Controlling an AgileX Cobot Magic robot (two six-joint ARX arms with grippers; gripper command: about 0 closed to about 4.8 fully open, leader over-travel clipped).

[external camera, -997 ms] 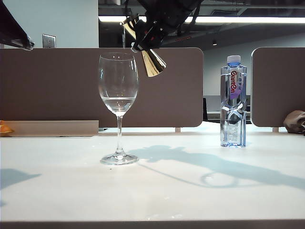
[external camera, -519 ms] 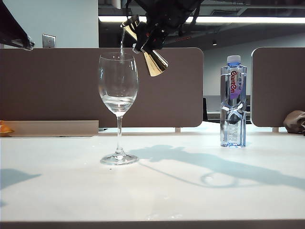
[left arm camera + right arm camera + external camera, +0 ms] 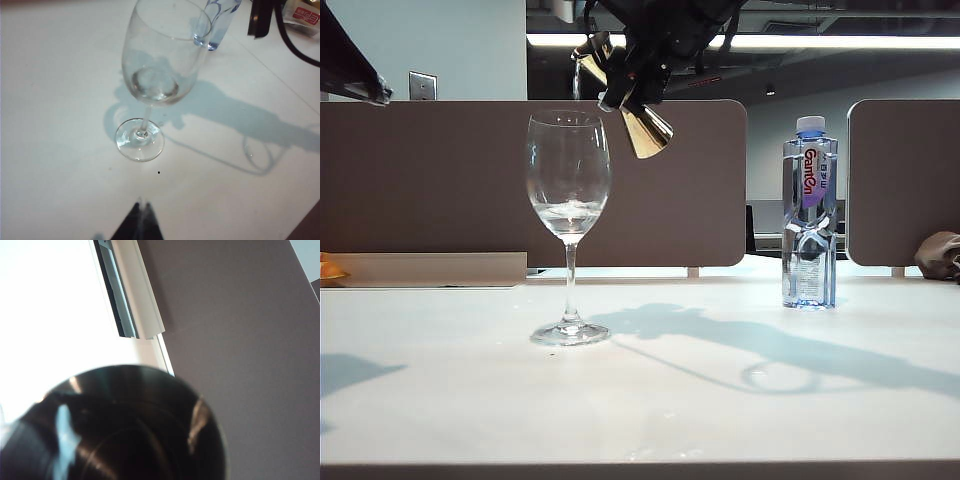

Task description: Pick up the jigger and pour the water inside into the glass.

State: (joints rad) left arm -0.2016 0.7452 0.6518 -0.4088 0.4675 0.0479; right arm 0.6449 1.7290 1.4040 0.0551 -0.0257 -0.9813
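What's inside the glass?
A little water sits low in the glass. The right gripper tips the jigger above it. Nothing else is inside; nothing hides it.

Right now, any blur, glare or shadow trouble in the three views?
Exterior view: sharp; ceiling strip light behind the right gripper and tilted gold metal jigger; long arm shadow on the white table. Left wrist view: clear stemmed wine glass sharp, table bright. Right wrist view: a dark, out-of-focus round shape fills the foreground.

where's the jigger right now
In the exterior view the jigger is held tilted in the right gripper, near the top, just above and right of the glass rim, well left of the water bottle.
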